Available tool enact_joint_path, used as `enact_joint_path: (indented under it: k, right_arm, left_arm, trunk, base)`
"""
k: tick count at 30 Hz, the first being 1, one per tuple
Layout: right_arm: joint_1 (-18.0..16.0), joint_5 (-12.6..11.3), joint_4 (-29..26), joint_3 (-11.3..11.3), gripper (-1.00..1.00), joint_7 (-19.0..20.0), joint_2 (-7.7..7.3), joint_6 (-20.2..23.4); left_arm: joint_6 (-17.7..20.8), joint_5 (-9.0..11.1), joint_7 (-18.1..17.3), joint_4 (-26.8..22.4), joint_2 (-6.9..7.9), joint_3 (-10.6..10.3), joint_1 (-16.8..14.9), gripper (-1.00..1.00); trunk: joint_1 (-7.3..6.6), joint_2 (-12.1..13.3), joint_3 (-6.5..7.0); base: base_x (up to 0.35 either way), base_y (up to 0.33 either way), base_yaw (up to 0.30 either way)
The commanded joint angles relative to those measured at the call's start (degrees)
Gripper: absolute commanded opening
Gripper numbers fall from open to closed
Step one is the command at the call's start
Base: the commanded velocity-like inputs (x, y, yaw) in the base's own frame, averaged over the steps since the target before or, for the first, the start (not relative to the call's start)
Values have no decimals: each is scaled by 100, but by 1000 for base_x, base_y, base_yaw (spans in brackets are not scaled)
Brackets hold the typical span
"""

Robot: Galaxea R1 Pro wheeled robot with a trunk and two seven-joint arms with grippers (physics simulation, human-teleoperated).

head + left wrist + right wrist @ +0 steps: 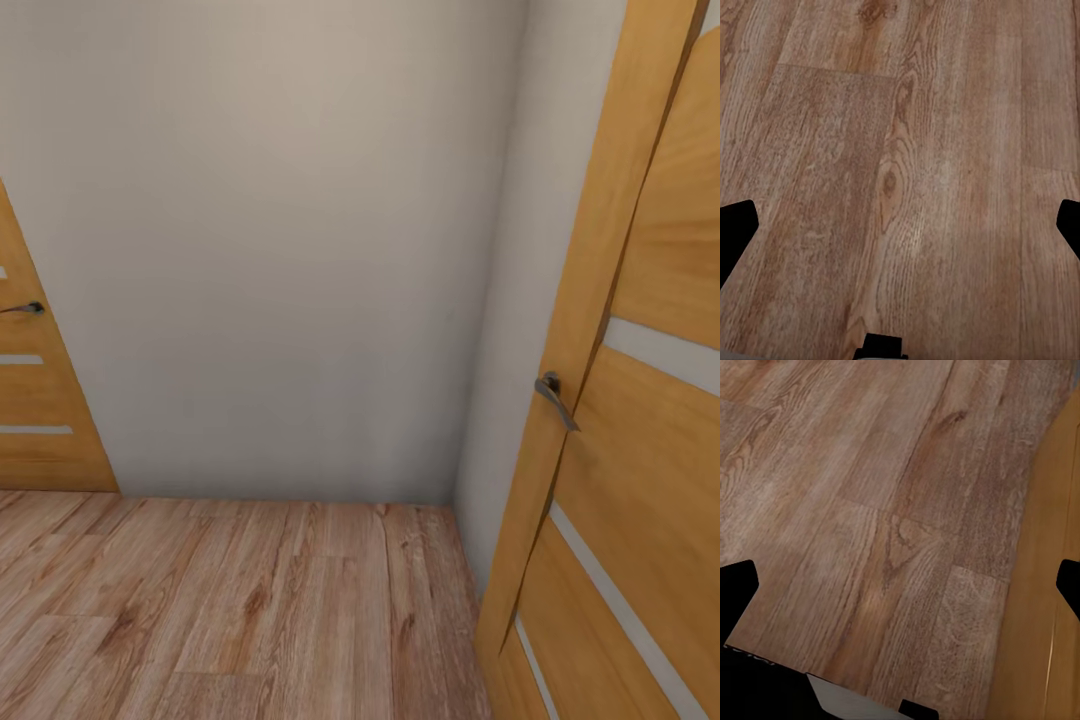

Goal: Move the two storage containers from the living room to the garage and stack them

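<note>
Left door (35,400): an orange-brown wooden door stood at the left edge of the head view, with pale horizontal strips and a dark lever handle (25,308).
Wall (270,250): a plain beige wall faced the camera and met a second beige wall (520,300) in a corner right of centre.
Floor (230,610): wood-plank flooring with marked grain and knots ran up to the foot of both walls; tone was light to mid brown.
Right door (640,420): a second orange-brown wooden door with pale strips stood at the right, close to the camera, carrying a grey metal lever handle (555,395).
Left gripper (900,225): in the left wrist view the two dark fingertips (736,229) sat at opposite edges of the frame, spread wide, with bare planks between them and nothing held.
Right gripper (900,585): in the right wrist view the fingertips (739,585) were likewise spread wide over the planks, nothing held; an orange-brown door panel (1042,585) lay along one side.
Storage containers: no camera had either one in frame; their position could not be told.
</note>
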Motion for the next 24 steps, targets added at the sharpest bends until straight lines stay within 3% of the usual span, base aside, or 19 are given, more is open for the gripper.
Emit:
enact_joint_path:
  k: [1,24]
  right_arm:
    - [3,-27,-12,39,100,1,-2,-4]
    - [3,-23,-12,49,100,3,-1,2]
  left_arm:
    - [-32,-1,2,21,-1,19,-9,100]
    - [-32,-1,2,21,-1,19,-9,100]
  trunk:
    - [0,-3,-5]
    - [0,-3,-5]
  base:
    - [0,0,0]
    - [0,10,0]
